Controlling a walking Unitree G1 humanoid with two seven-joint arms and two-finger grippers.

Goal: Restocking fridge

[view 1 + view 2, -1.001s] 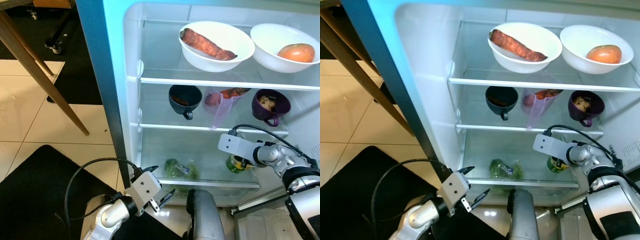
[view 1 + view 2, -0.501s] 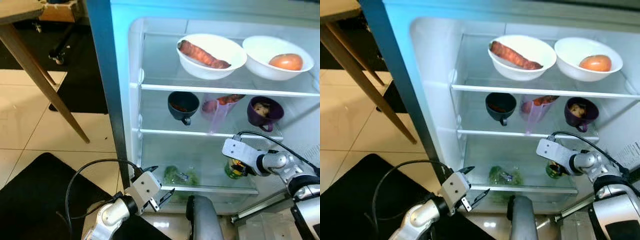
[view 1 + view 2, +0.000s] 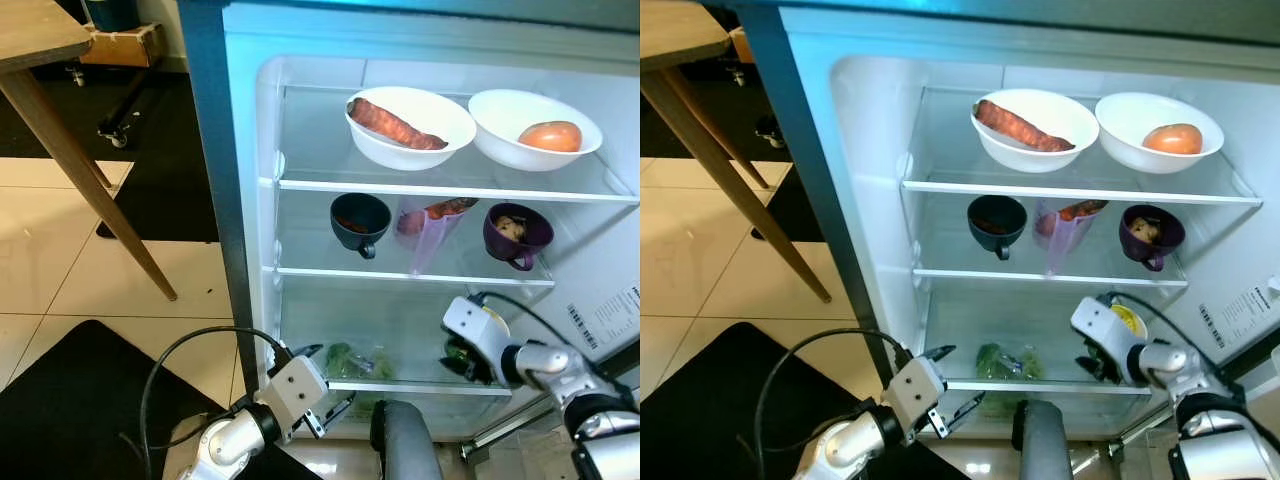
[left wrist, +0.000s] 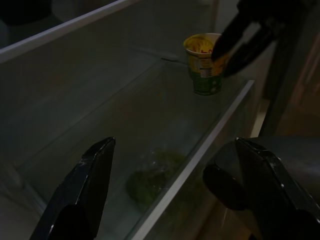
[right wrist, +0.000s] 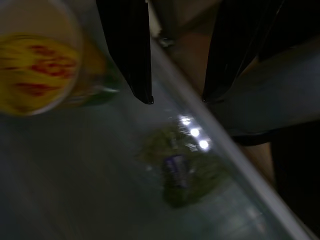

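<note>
My right jaws (image 4: 240, 42) are spread with nothing between them, just beside the yellow-lidded cup (image 4: 202, 65) that stands upright on the bottom glass shelf (image 3: 400, 385) of the fridge (image 3: 240, 200); my left jaws (image 3: 330, 410) hang spread and idle below the shelf edge. I judge this cup stocked: bagged greens (image 3: 355, 358) share its shelf, and bowls (image 3: 410, 112) and mugs (image 3: 360, 220) fill the shelves above.
</note>
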